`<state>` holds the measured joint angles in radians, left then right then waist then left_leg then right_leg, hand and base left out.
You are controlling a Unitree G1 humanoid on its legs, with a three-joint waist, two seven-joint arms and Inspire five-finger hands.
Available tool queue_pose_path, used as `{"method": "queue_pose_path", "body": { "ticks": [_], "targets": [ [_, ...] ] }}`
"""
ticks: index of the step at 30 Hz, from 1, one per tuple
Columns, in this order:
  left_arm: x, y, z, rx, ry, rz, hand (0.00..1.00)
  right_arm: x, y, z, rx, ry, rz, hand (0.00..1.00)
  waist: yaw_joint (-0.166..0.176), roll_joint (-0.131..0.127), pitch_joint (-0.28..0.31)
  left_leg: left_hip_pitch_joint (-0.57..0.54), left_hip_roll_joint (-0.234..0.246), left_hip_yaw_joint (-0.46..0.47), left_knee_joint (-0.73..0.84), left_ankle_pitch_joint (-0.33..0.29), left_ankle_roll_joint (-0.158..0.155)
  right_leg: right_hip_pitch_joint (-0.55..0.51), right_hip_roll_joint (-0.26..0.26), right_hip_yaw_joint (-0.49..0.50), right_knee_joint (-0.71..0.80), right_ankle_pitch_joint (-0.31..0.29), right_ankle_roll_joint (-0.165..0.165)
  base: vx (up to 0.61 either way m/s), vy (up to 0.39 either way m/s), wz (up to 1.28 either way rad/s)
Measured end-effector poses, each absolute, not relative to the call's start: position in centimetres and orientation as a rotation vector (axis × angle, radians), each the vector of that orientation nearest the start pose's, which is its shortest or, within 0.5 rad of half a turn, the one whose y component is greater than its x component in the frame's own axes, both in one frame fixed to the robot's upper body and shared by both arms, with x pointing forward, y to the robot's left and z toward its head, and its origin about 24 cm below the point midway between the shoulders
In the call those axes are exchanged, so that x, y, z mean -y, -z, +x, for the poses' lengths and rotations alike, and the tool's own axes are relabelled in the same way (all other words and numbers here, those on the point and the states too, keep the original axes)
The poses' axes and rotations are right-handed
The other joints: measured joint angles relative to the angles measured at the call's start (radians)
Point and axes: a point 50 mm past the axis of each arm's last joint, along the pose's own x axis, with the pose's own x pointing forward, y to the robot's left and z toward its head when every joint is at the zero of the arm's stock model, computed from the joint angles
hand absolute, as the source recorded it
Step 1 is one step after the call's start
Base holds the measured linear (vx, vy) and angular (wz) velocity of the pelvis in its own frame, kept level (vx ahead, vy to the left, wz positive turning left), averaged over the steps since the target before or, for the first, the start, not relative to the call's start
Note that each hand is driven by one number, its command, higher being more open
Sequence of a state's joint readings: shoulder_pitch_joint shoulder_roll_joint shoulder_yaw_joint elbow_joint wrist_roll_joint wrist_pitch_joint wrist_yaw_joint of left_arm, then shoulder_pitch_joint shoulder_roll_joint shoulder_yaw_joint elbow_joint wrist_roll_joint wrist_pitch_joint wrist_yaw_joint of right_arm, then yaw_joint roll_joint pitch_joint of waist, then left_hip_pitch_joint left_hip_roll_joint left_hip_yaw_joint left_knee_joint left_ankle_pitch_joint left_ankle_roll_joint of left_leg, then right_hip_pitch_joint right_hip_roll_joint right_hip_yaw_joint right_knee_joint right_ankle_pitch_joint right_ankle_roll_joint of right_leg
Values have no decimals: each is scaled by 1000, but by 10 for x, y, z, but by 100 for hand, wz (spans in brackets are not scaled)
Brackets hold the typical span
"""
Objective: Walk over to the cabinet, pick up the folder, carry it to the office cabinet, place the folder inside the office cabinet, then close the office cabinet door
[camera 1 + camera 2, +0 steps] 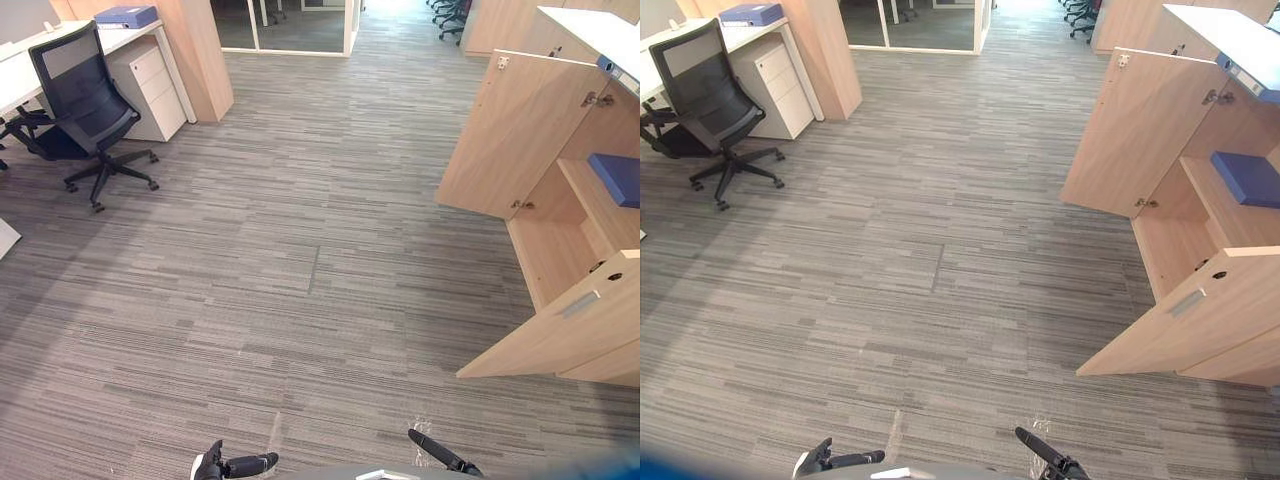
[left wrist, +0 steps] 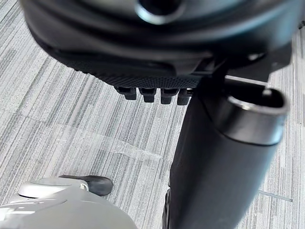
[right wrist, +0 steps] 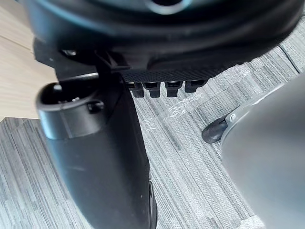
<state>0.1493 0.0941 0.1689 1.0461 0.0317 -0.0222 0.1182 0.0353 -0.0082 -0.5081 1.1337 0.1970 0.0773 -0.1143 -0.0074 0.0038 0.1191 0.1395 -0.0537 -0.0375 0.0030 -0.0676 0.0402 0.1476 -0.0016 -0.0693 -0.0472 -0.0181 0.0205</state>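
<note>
Folder [image 1: 617, 177], blue, lies flat on the shelf [image 1: 590, 205] inside the office cabinet [image 1: 550, 255] at the right, part cut off by the frame edge. A second blue folder [image 1: 125, 16] lies on the white desk [image 1: 12, 85] at far left, well apart from the robot and from the cabinet.

Grey striped carpet [image 1: 300, 270] covers the floor, with a square floor hatch [image 1: 280, 268] set into it mid-room.

The office cabinet is light wood and both doors stand open: far door [image 1: 510, 135] swung out towards the room, near door [image 1: 575, 330] swung out too, with a metal handle on its face. The cabinet has a white top [image 1: 590, 25].

A black mesh office chair [image 1: 85, 95] on castors stands in front of the desk. A white drawer pedestal [image 1: 150, 90] sits under the desk end, just beside a tall wooden panel [image 1: 200, 50]. There is a glass partition [image 1: 290, 25] at the far end, and more black chairs [image 1: 455, 12] beyond at top right.

Left hand [image 1: 225, 466] is low at the bottom edge, white thumb cover showing, fingers [image 2: 147, 94] relaxed, nothing in it. Right hand [image 1: 440, 453] is low at the bottom edge too, fingers [image 3: 162, 87] loose and straight-ish, holding nothing. Both hang over bare carpet, well apart from either folder.
</note>
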Motion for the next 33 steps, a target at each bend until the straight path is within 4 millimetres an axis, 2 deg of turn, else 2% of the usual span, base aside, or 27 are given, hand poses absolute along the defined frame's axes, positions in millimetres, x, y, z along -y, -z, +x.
{"method": "queue_pose_path", "body": {
  "ticks": [12,14,15,16,17,18,19,20,21,23,24,25,26,27,28,29,30,31,32,33],
  "targets": [
    [-217,165,62,-1193,-281,50,100,202,171,69,-1214,651,429,100,0,-5,-12,-1,0,1,23,-18,-12,14,0,-3,-8,0,1,-3,-4,1],
    [-216,166,62,-1187,-302,13,100,204,171,69,-1208,669,440,100,-1,7,-6,-78,8,2,179,-98,-26,9,7,-8,5,-7,-8,-52,8,7],
    [-211,166,62,-1175,-344,-51,100,207,170,71,-1191,697,458,100,-1,35,7,-149,37,9,337,-180,-55,-10,30,-16,59,-48,-27,-77,3,3],
    [-208,166,62,-1164,-377,-94,100,211,169,73,-1179,704,452,100,3,52,15,-188,62,29,434,-215,-78,-24,42,-32,94,-74,-35,-91,7,5],
    [-207,166,62,-1155,-403,-123,100,212,168,76,-1168,705,446,100,5,58,22,-222,72,37,515,-223,-90,-26,46,-38,110,-87,-42,-108,-1,11],
    [-210,163,66,-1118,-448,-167,100,213,167,77,-1164,700,438,100,5,56,34,-317,90,60,711,-193,-89,-24,48,-38,137,-108,-52,-63,0,5],
    [-210,161,69,-1081,-482,-200,100,213,167,77,-1169,706,429,100,20,52,39,-392,112,82,846,-200,-67,-17,44,-38,160,-124,-59,0,0,0],
    [-210,160,70,-1070,-485,-201,100,213,168,76,-1173,710,427,100,27,50,40,-414,122,88,867,-206,-60,-9,38,-37,164,-131,-57,54,6,-5],
    [-208,160,71,-1057,-482,-203,100,213,168,74,-1181,725,434,100,31,47,41,-441,130,84,839,-210,-57,10,20,-33,164,-140,-49,109,49,-6],
    [-207,159,72,-1047,-469,-193,100,213,168,74,-1184,736,442,100,34,47,40,-455,129,69,675,-203,-63,22,-15,-14,164,-157,-26,163,121,-17],
    [-208,158,74,-1033,-465,-191,100,214,169,75,-1189,735,440,100,35,47,40,-470,122,39,540,-171,-81,26,-44,1,164,-173,-10,199,166,-23],
    [-208,158,75,-1028,-463,-192,100,214,169,75,-1193,735,439,100,35,47,40,-475,118,20,461,-141,-86,26,-59,8,164,-185,0,286,249,-31],
    [-207,157,76,-1022,-459,-193,100,215,169,74,-1203,740,435,100,37,49,39,-477,121,-11,311,-79,-100,30,-89,24,164,-207,26,387,374,-32],
    [-207,157,76,-1022,-463,-198,100,216,169,72,-1211,749,429,100,39,53,36,-479,126,-27,225,14,-136,41,-119,48,165,-236,50,407,405,-31],
    [-207,157,76,-1023,-460,-194,100,217,169,72,-1211,754,431,100,41,52,35,-476,120,-14,223,67,-159,52,-138,61,162,-251,53,453,463,-36],
    [-210,157,78,-1025,-446,-171,100,218,169,71,-1209,782,458,100,53,43,25,-476,77,18,266,108,-143,68,-196,78,156,-275,49,435,383,-58],
    [-211,156,78,-1024,-447,-160,100,216,169,73,-1215,795,482,100,55,29,15,-491,48,61,328,72,-98,56,-234,101,197,-265,37,461,368,-54],
    [-212,156,79,-1027,-447,-153,100,218,169,73,-1210,802,485,100,47,28,6,-495,27,64,360,43,-72,38,-253,97,242,-251,53,476,356,-57],
    [-215,158,73,-1052,-459,-143,100,220,170,69,-1208,821,501,100,35,13,-11,-461,-12,105,398,-8,-23,-3,-312,127,384,-231,74,495,369,-45],
    [-217,159,69,-1067,-466,-138,100,220,170,68,-1208,823,510,100,36,-2,-14,-404,-40,139,377,-26,2,-37,-342,152,506,-214,58,486,371,-58]
  ]
}}
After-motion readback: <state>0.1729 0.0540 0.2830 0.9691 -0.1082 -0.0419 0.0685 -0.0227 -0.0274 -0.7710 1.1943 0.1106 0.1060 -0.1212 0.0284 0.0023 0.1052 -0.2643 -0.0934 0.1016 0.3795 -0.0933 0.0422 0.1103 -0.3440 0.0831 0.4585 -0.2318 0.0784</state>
